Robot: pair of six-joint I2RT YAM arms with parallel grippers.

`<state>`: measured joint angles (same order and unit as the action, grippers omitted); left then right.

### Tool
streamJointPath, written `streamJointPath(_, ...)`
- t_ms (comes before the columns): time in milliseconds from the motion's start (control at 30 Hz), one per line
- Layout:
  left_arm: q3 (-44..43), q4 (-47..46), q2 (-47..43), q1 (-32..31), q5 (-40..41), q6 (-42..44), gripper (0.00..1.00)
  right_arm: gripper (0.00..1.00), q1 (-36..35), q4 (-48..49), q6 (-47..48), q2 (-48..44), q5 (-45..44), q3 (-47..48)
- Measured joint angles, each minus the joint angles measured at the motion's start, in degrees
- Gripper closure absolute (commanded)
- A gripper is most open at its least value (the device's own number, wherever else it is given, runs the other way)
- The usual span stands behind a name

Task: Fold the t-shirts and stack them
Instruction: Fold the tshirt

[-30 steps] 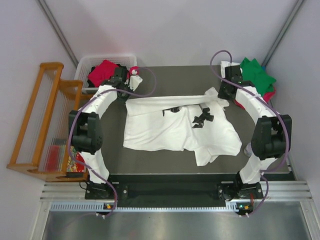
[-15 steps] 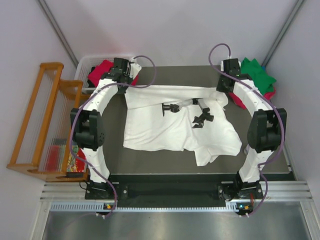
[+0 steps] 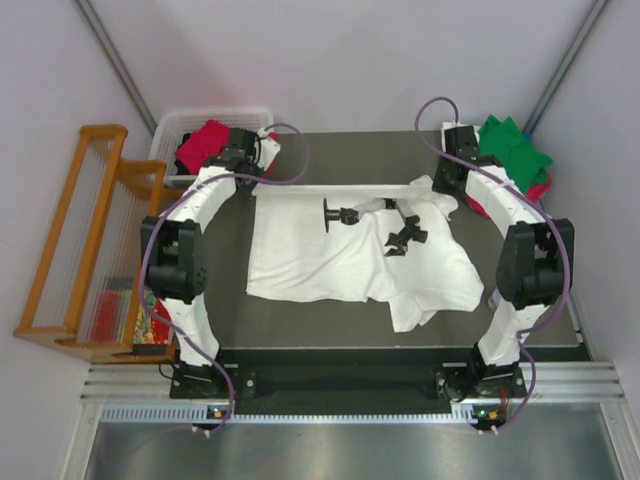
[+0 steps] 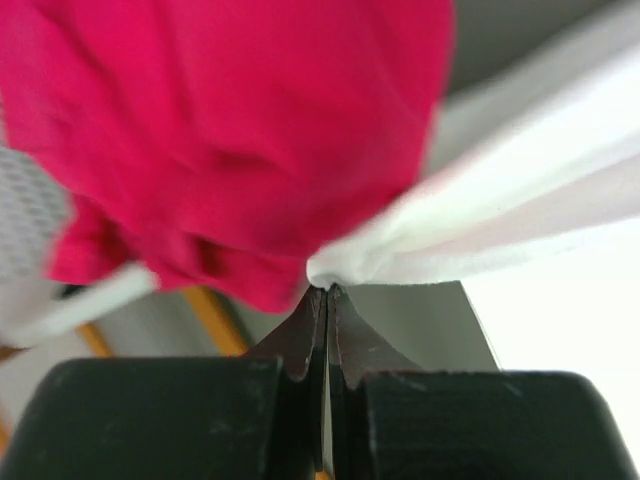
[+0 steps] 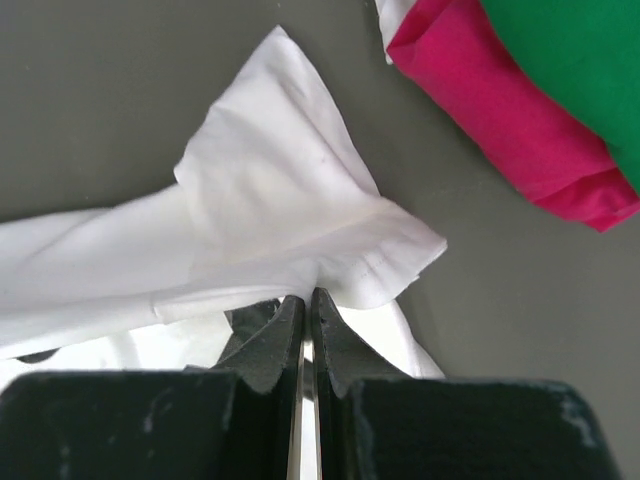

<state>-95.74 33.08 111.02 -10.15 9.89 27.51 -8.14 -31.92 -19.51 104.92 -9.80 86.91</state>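
On my dark table (image 3: 225,270) the large white cloth t-shirt (image 3: 330,260) lies spread at centre, its 12 o'clock edge stretched taut. My left gripper (image 4: 326,292) is clamped on its 10 o'clock corner. My right gripper (image 5: 306,296) is clamped on its 2 o'clock corner, near the folded green t-shirt (image 3: 515,145).
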Motion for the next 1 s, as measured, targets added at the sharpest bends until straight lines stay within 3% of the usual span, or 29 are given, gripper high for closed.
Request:
streamJointPath(167,13.09,0.02,-3.67,0.09,-2.23,0.20,1.00,1.00,-0.13,0.02,-0.07,-3.45,0.68,-5.03)
streamJointPath(300,18.14,0.33,-6.19,0.09,-3.39,0.61,1.00,1.00,-0.59,-0.11,-0.07,-5.75,0.72,-8.11)
streamJointPath(1000,18.86,3.37,-10.27,0.31,-8.13,-0.04,0.98,1.00,-1.62,-1.14,-1.36,-7.06,-0.70,-17.88)
